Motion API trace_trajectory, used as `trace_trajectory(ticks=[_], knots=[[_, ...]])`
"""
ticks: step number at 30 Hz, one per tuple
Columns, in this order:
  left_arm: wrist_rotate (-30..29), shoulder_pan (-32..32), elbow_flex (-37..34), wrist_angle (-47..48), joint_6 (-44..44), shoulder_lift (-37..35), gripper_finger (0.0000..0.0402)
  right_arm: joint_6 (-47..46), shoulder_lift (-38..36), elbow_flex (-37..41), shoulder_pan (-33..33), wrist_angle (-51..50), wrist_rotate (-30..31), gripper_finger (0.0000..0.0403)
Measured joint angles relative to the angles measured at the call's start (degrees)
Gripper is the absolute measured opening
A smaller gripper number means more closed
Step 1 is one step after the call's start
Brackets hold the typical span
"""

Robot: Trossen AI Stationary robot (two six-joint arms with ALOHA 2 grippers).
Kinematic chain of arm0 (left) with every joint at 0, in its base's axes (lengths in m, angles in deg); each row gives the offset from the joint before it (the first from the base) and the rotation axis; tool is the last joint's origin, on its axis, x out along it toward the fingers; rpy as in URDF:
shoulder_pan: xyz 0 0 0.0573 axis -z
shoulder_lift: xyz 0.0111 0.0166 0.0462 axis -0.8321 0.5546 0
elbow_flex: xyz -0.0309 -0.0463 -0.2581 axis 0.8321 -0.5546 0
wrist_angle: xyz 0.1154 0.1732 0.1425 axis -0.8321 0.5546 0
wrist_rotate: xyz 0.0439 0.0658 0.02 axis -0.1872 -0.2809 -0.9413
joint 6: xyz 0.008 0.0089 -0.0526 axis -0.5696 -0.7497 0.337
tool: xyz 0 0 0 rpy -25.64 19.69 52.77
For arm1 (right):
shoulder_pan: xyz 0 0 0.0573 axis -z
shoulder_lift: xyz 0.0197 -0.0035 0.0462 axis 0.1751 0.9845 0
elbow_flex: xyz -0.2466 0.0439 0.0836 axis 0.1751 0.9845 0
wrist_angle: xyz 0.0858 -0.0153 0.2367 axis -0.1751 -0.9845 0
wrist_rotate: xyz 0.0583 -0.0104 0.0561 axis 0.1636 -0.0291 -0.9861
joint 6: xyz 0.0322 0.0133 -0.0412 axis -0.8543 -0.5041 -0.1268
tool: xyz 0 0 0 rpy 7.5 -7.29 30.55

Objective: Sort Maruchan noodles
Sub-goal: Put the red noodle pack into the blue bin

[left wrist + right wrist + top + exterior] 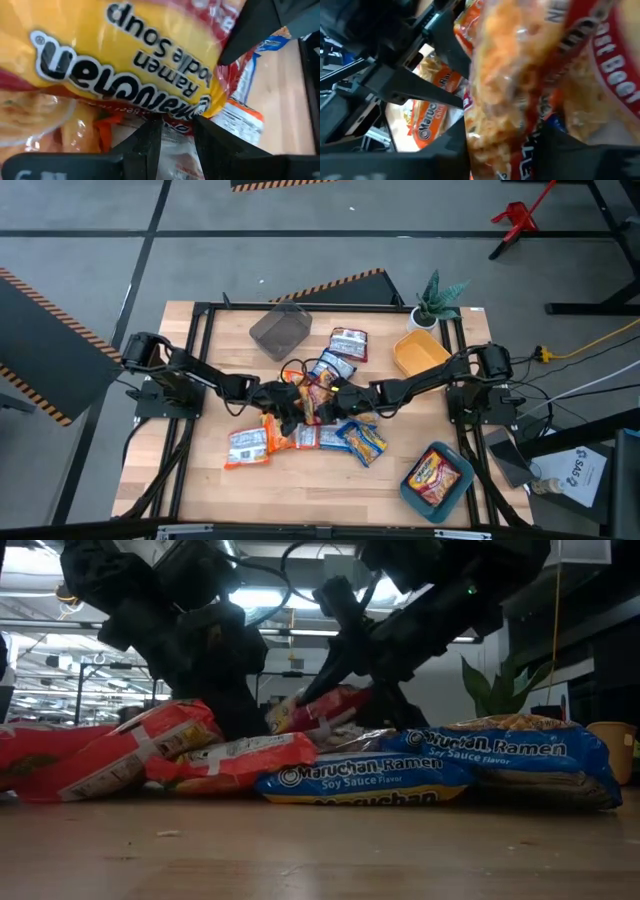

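A red-and-yellow Maruchan packet (316, 402) is held up over the pile at the table's middle, between my two grippers. My left gripper (293, 402) comes from the left and my right gripper (340, 398) from the right; only the right is shut on it. In the low view the packet (322, 706) sits tilted above the others. Orange packets (120, 750) and blue soy-sauce packets (470, 765) lie flat on the table below. A white-silver packet (348, 343) and a blue one (333, 367) lie farther back. My left gripper is part open at the packet's red edge (175, 124), angled down from the table's left. The yellow printed face spreads out beyond the fingers. My right gripper pinches the same packet across its clear noodle-filled part (505, 125) between its two fingers (452, 147), coming from the table's right. The packet is lifted clear and tilted.
A grey container (280, 330) stands at the far middle, a yellow one (420, 352) at the far right beside a small plant (437, 300). A teal container (437, 480) at the near right holds one red-orange packet. Bare wood lies along the near edge.
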Motion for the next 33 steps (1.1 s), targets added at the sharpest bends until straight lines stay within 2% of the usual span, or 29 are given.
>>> trace_trajectory(ticks=[2,8,12,17,21,27,33], knots=[[1.9,0.0,0.5,0.5,0.8,-0.6,0.0108,0.3,-0.1,-0.3,0.0,-0.4,-0.5,0.0091],[9.8,0.0,0.9,0.9,4.6,-4.7,0.0108,0.6,-0.7,-1.9,-0.1,-2.6,-2.1,0.0091],[12.9,0.1,1.0,2.0,6.0,-10.2,0.0108,0.7,-3.5,-2.7,0.0,-7.8,-2.0,0.0111],[10.5,0.0,1.0,4.6,7.0,-18.5,0.0108,3.4,-9.5,-2.8,0.0,-14.0,-4.1,0.0103],[6.0,0.0,1.0,4.5,7.5,-23.9,0.0108,5.2,-16.1,-2.9,-1.8,-19.7,-8.9,0.0092],[-0.7,0.0,1.1,4.9,7.4,-28.5,0.0108,3.8,-27.0,-2.8,-9.2,-36.5,-9.8,0.0108],[-2.5,0.0,1.1,5.7,7.3,-29.1,0.0108,-0.8,-36.2,-2.8,-19.4,-51.9,-10.5,0.0098]])
